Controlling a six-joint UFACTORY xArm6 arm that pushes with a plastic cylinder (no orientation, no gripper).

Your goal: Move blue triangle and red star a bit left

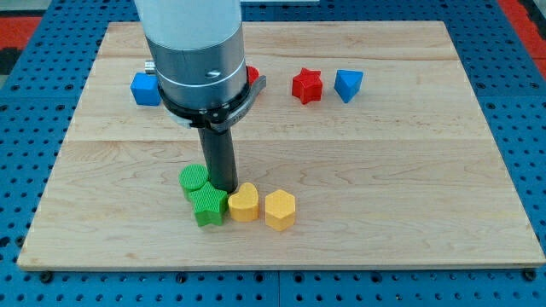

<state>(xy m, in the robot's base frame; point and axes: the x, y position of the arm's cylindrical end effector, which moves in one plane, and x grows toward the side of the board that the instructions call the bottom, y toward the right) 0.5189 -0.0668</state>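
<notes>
The blue triangle [348, 84] lies near the view's top, right of centre, with the red star [307, 86] just to its left, close beside it. My tip [223, 187] rests on the board far below and to the left of both, touching or nearly touching the green cylinder [194, 180] and the green star [208, 205]. The arm's grey body hides part of the board above the tip.
A yellow block [244, 203] and a yellow hexagon [280, 210] sit right of the green star. A blue cube [146, 89] lies at the top left. A red block [252, 75] peeks out from behind the arm. The wooden board [409, 170] sits on a blue pegboard.
</notes>
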